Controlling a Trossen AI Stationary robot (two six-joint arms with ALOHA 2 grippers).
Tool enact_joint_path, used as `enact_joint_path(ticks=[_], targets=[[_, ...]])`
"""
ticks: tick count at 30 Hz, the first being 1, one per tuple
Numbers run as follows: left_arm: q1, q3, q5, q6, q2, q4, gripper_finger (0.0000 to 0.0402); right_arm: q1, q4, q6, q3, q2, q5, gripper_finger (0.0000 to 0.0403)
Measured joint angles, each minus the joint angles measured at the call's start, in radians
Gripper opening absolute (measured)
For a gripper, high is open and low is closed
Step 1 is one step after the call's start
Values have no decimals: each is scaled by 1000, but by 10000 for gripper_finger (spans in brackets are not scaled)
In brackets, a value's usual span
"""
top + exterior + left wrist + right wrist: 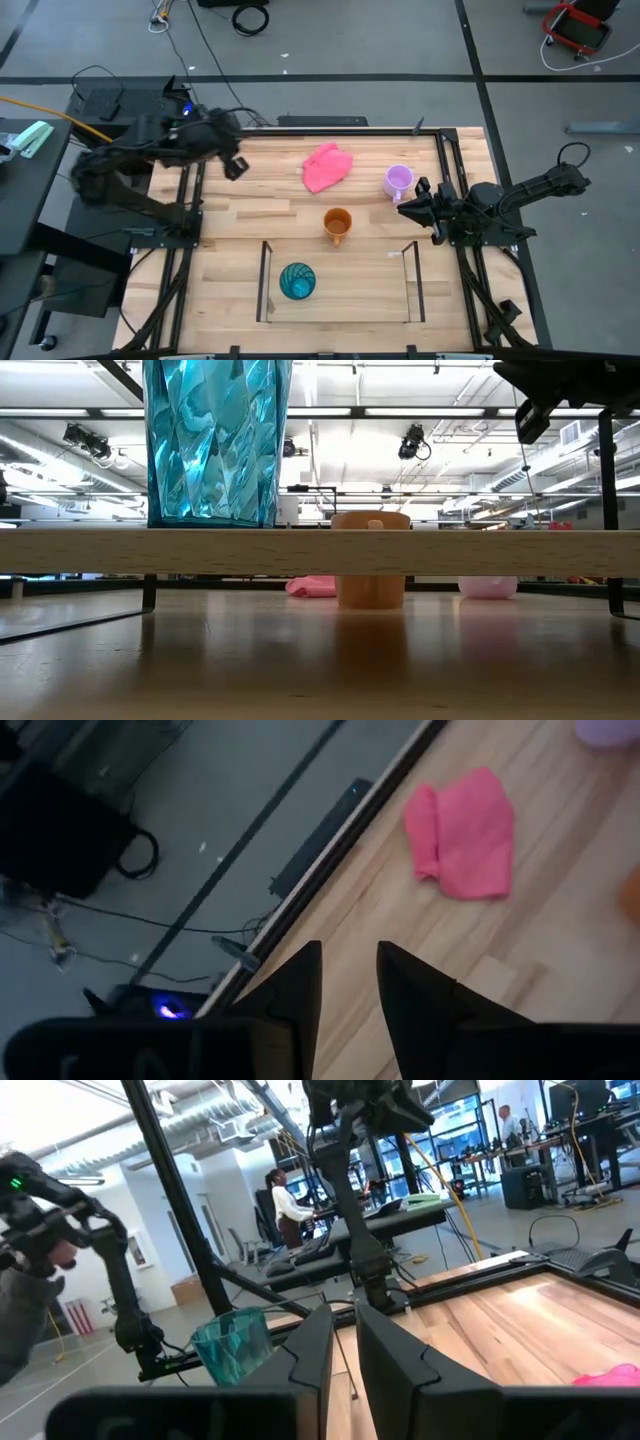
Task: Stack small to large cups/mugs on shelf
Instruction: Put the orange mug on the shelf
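Crumpled pink cloth point(327, 166) on wooden table point(240, 215)

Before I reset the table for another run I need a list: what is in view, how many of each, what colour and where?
tumbler: one, teal-blue, on the shelf, left end
shelf: one, dark rods, wooden plank, table's near edge
orange mug: one, table centre, behind the shelf
lilac mug: one, right of the cloth
cloth: one, pink, far centre
left gripper: empty, jaws apart, far left corner
right gripper: empty, beside the lilac mug
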Motion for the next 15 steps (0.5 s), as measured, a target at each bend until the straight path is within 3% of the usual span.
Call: enact_joint_path(ticks=[5, 10, 15], targets=[[-21, -298, 8, -49, -213, 250, 107, -4, -66, 16, 56, 7, 13, 58], [-42, -554, 13, -43, -347, 439, 107, -34, -366, 18, 291, 78, 80, 58], [-54, -762, 13, -91, -405, 513, 107, -104, -625, 26, 540, 235, 97, 58]])
